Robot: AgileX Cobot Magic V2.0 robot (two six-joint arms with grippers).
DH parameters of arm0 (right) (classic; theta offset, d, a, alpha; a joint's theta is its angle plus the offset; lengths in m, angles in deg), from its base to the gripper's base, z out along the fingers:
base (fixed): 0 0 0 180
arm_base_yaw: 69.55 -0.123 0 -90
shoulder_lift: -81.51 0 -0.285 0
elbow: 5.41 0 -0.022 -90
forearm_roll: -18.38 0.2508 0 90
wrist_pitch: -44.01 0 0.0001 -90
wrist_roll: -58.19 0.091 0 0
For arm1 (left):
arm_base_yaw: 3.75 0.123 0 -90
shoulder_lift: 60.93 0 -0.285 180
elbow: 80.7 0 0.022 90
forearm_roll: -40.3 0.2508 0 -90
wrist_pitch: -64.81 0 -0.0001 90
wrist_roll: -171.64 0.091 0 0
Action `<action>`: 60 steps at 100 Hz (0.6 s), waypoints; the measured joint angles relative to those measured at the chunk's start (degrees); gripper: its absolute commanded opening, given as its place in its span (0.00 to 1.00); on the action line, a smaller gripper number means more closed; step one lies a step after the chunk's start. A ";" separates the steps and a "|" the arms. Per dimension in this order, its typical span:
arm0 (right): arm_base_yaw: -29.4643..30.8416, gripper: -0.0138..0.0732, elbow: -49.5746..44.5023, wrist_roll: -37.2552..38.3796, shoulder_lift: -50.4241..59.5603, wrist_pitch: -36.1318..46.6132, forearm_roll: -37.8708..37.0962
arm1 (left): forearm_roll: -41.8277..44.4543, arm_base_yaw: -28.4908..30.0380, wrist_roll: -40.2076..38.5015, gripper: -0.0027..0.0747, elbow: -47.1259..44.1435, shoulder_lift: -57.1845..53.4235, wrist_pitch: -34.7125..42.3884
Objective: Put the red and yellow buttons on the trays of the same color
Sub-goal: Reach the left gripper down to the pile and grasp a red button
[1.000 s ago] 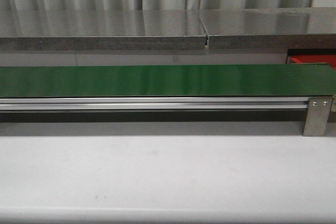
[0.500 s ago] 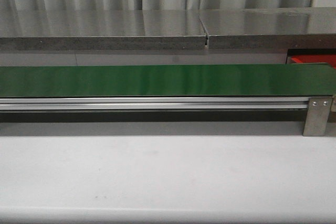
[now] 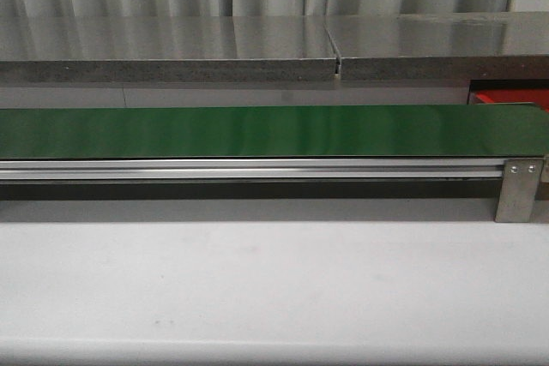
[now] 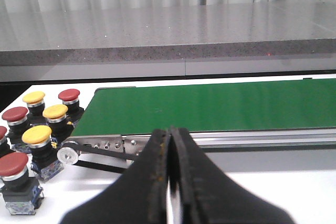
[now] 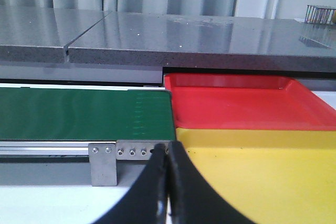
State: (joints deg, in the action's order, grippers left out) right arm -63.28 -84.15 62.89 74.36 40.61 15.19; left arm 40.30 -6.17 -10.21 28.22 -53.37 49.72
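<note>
Several red and yellow push buttons stand on the white table beside the conveyor's end in the left wrist view, among them a red button (image 4: 13,163) and a yellow button (image 4: 37,135). My left gripper (image 4: 169,132) is shut and empty, hanging before the green belt (image 4: 220,103). In the right wrist view my right gripper (image 5: 167,148) is shut and empty, close to the yellow tray (image 5: 252,182). The red tray (image 5: 241,103) lies just behind the yellow one, and a sliver of it (image 3: 506,97) shows in the front view. Neither gripper appears in the front view.
The green conveyor belt (image 3: 257,130) runs across the table with an aluminium rail (image 3: 249,169) and a metal bracket (image 3: 517,190) at its right end. A grey stone counter (image 3: 171,57) stands behind it. White table surface (image 3: 257,280) lies in front.
</note>
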 measured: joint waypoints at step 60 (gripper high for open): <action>0.00 0.07 0.00 0.00 0.00 0.00 0.00 | 0.00 0.00 0.00 0.01 19.09 20.96 -13.72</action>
State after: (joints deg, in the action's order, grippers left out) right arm -63.28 -84.15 62.89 74.36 40.61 15.19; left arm 40.30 -6.17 -10.21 47.30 -32.41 36.00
